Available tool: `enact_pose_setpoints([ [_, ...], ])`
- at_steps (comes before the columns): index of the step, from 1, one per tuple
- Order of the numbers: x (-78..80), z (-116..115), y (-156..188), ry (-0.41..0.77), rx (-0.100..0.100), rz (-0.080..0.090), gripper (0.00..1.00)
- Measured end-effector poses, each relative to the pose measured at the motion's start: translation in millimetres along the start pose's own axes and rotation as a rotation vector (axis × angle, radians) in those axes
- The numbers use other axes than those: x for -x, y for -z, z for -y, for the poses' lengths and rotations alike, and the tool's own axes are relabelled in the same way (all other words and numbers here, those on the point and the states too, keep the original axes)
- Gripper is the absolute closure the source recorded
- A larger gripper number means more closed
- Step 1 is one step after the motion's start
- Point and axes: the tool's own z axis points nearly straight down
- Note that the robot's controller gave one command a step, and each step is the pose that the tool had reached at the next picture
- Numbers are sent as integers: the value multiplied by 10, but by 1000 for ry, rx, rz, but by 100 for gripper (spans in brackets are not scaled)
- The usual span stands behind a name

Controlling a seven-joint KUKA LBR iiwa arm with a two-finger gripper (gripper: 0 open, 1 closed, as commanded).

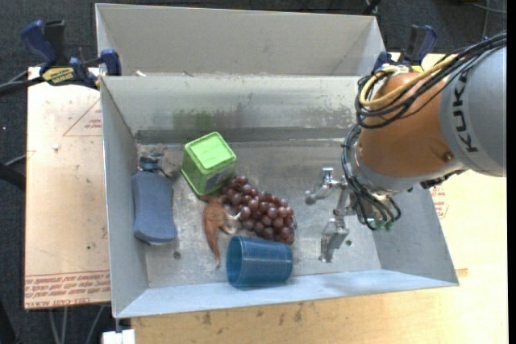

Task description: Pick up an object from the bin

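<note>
The hand (329, 213) hangs low over bare floor toward 4 o'clock in the grey bin (242, 105), its two fingers spread wide with nothing between them. Just off its 9 o'clock lies a bunch of dark purple grapes (262, 209), with a blue cup (258, 262) on its side at 7 o'clock and a green tub (208, 161) at 10 o'clock

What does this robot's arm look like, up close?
The arm is a thick, rounded grey tube with dark KUKA lettering. Its wrist wears a bulging orange cover, with yellow and black cables looped over it. The gripper has two thin silvery metal fingers.
</note>
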Motion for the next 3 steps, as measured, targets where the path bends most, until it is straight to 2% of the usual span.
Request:
enact_pose_setpoints([
  [1, 18, 0, 30, 1, -1, 7, 0],
  [2, 50, -27, 43, 10, -1, 5, 0],
  [3, -223, -676, -745, -66, 1, 9, 100],
])
